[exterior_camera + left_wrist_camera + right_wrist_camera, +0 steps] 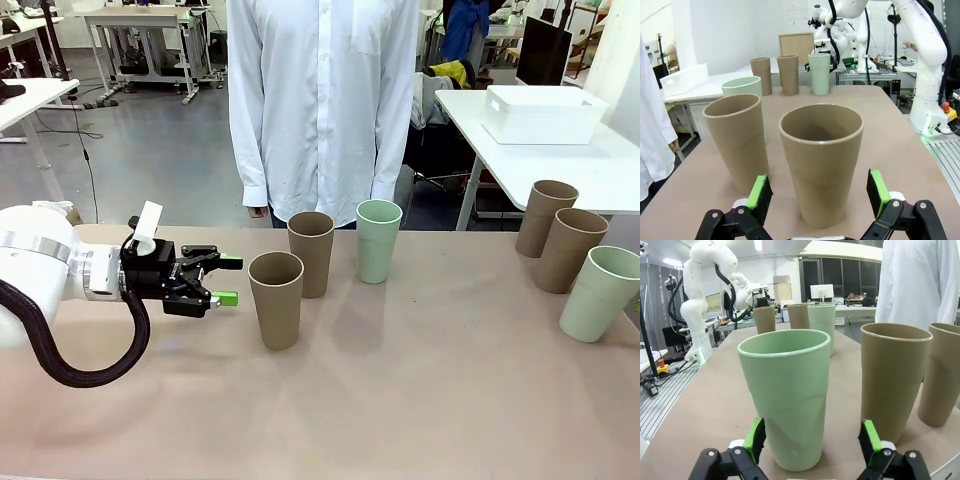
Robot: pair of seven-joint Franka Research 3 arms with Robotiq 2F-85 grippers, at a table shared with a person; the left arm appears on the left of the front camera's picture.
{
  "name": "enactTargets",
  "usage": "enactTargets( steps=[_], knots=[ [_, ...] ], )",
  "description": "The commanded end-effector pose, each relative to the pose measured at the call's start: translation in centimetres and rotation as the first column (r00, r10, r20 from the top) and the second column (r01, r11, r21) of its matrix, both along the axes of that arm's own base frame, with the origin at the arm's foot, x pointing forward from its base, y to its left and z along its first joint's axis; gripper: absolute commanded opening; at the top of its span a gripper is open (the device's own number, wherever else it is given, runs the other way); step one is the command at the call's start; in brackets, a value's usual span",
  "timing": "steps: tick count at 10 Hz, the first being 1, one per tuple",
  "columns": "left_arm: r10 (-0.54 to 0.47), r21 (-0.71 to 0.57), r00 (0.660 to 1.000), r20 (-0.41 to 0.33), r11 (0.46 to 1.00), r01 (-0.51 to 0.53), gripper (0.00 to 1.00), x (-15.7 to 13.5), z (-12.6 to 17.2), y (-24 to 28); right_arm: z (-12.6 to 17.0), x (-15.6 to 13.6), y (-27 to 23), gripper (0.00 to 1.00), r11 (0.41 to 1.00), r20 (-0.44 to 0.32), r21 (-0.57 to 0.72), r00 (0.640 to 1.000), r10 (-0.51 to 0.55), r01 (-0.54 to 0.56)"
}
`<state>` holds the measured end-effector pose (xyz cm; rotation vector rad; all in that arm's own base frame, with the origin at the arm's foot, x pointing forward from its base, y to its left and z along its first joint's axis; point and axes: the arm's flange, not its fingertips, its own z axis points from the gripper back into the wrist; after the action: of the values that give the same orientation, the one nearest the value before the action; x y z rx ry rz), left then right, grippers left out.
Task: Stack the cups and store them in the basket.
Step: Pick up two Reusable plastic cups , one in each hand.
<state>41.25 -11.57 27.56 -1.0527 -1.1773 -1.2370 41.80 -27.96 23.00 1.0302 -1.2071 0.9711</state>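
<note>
The left gripper (pixel 228 281) hangs open just beside the nearest brown tapered cup (pixel 276 300). The right gripper (pixel 812 442) gapes wide before a mint-green tumbler (pixel 785 390). The white plastic basket (pixel 543 113) sits on a far side table (pixel 560 172).

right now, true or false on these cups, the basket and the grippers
The basket holds cups: false, all six cups stand on the robot's table.
The left gripper is open: true.
It grips the near brown cup: false, it sits beside it, apart.
Two cups are stacked: false, each stands alone.
The right gripper is open, facing a mint cup: true.
</note>
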Motion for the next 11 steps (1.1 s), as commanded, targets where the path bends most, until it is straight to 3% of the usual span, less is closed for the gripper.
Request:
enactTargets(
  steps=[1, 5, 7, 8, 11],
  knots=[
    [-0.004, -0.011, 0.999, 0.051, 1.000, 0.004, 1.00, -1.0, -3.3, -1.0, -0.1, 0.1, 0.5, 1.00, 1.000, 0.046, 0.018, 0.999, -0.011, 0.010],
    [-0.089, 0.013, 0.994, 0.070, 0.996, 0.088, 1.00, 1.0, -2.7, -1.4, -0.3, -0.1, 0.8, 1.00, 1.000, 0.014, 0.019, 1.000, 0.009, -0.009],
    [-0.164, 0.047, 0.986, 0.024, 0.986, 0.163, 1.00, 2.1, -2.4, -1.1, -0.4, 0.1, 0.5, 1.00, 1.000, -0.002, 0.014, 1.000, 0.003, -0.003],
    [-0.076, 0.024, 0.997, 0.016, 0.997, 0.076, 1.00, 1.5, 0.1, -1.4, -0.4, 0.1, 0.5, 1.00, 1.000, -0.002, 0.014, 1.000, 0.003, -0.003],
    [-0.102, 0.042, 0.995, 0.008, 0.994, 0.101, 1.00, 2.3, -1.1, -1.6, -0.5, 0.1, 0.8, 1.00, 1.000, 0.000, 0.010, 1.000, 0.006, -0.006]
  ],
)
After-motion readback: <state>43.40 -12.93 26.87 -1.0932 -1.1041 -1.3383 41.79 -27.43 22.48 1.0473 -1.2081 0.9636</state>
